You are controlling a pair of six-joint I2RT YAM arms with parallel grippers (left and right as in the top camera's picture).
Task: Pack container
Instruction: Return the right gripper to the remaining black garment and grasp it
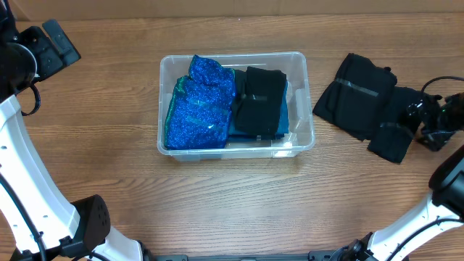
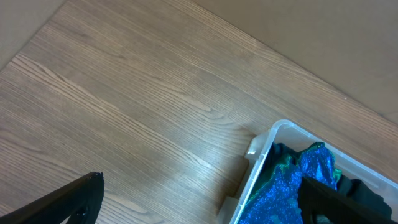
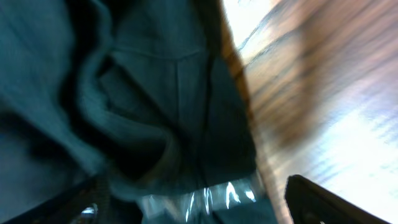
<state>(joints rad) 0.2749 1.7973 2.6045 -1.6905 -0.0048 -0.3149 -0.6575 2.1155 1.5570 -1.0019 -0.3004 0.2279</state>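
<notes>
Where the container (image 1: 303, 101) is sitting: it is resting mid-table between the two arms, its long side running left to right.
Contents: a glittery blue cloth (image 1: 197, 109) is filling the left half, and a black garment (image 1: 259, 101) is lying just beside it on the right.
Table (image 1: 109, 174): a folded black piece (image 1: 357, 94) and a second black bundle (image 1: 393, 134) are lying right of the container, touching each other.
Left gripper (image 2: 202, 186): it is hovering beyond the container's far left corner, fingers spread wide and holding nothing.
Right gripper (image 3: 196, 186): it is hanging low at the second black bundle's outer edge with its fingers spread wide. The wrist view is blurring, so I cannot tell whether they are touching the cloth.
</notes>
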